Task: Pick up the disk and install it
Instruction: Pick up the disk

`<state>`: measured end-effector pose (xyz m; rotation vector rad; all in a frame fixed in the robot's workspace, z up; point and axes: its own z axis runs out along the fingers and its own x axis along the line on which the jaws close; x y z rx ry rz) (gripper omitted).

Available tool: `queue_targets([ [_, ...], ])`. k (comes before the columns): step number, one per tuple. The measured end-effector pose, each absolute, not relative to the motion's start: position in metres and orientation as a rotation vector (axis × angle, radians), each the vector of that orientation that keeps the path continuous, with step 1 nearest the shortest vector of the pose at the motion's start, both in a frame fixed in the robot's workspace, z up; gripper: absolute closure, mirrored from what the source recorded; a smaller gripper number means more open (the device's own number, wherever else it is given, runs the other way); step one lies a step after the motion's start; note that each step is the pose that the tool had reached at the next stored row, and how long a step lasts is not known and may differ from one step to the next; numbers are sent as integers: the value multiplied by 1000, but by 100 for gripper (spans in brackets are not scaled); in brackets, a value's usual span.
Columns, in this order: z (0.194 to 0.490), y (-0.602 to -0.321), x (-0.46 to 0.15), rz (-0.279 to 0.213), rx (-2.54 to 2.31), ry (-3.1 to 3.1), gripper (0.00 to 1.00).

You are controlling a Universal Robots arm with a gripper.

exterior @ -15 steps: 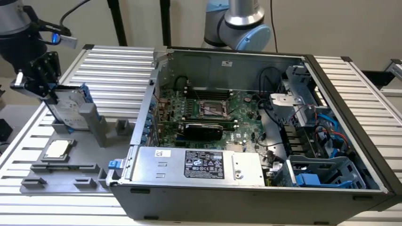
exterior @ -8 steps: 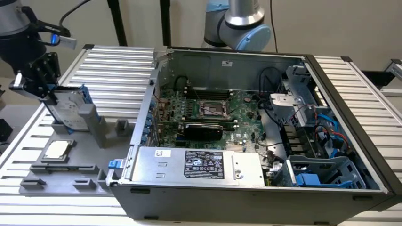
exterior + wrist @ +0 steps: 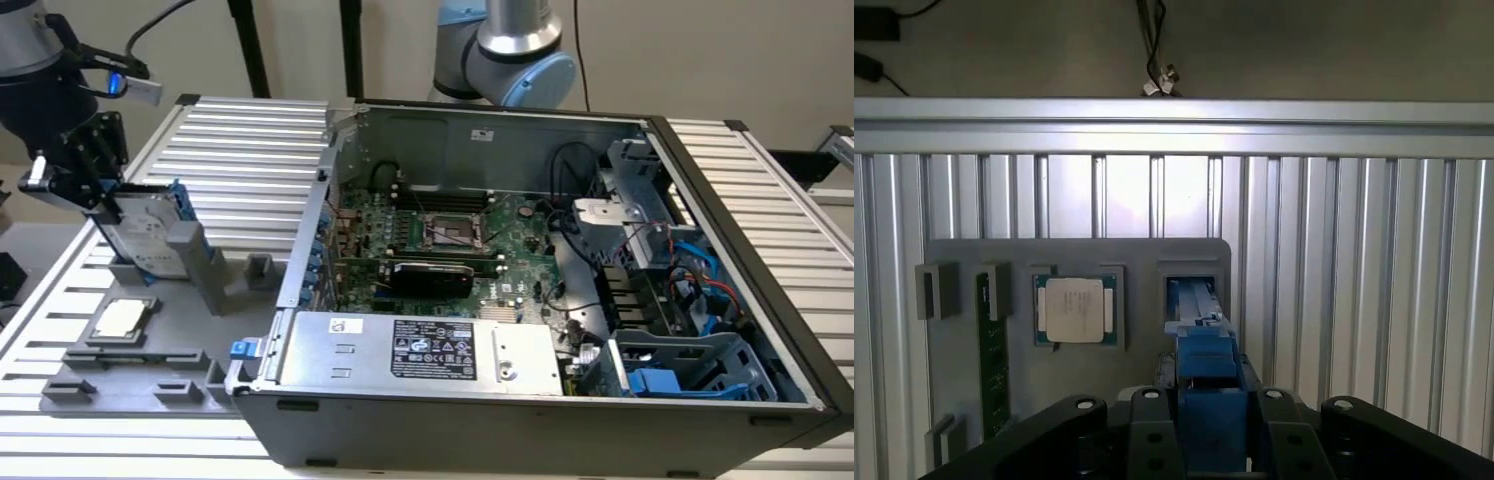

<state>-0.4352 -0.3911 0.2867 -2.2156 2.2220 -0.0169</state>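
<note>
Grips the disk [image 3: 144, 232] with the end effector [image 3: 110, 200], fingers together on its upper edge, clamped either side of the blue carrier. Holds the disk upright on its edge over the grey fixture plate [image 3: 134, 375], at the exterior view's left, well apart from the open computer case [image 3: 747, 200]. Can't tell whether the lower edge sits in its slot or just clear of it. Stands beside a grey upright post [image 3: 191, 255] of the plate.

From the wrist view: sees the disk [image 3: 1206, 375] edge-on, blue carrier pinched in the end effector [image 3: 1209, 440], above a rectangular slot in the fixture plate [image 3: 1144, 260]. Shows a square silver processor chip [image 3: 1075, 310] seated in its pocket just beside that slot, and a dark green memory stick [image 3: 992, 350] lying further along.

Rests plate and case on the ribbed aluminium tabletop [image 3: 254, 130]. Lies open on its side, that case, with motherboard [image 3: 441, 240], power supply [image 3: 427, 350] and a drive cage [image 3: 681, 365] with blue parts visible.
</note>
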Motion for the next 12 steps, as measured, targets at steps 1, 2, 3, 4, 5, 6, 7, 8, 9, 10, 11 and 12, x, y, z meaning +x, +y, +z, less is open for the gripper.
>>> queue_targets([
  [1, 287, -391, -435, -17, -2216, 2222, 100],
  [2, 287, -391, -435, -17, -2216, 2222, 100],
  [3, 287, -391, -435, -17, -2216, 2222, 100],
  [4, 287, -391, -435, -17, -2216, 2222, 100],
  [5, 287, -391, -435, -17, -2216, 2222, 100],
  [6, 287, -391, -435, -17, -2216, 2222, 100],
  [7, 287, -391, -434, -17, -2216, 2222, 100],
  [8, 287, -391, -434, -17, -2216, 2222, 100],
  [9, 287, -390, -434, -17, -2216, 2222, 100],
  [10, 287, -390, -433, -17, -2215, 2222, 100],
  [11, 288, -390, -433, -17, -2215, 2222, 100],
  [12, 288, -389, -432, -17, -2216, 2222, 100],
])
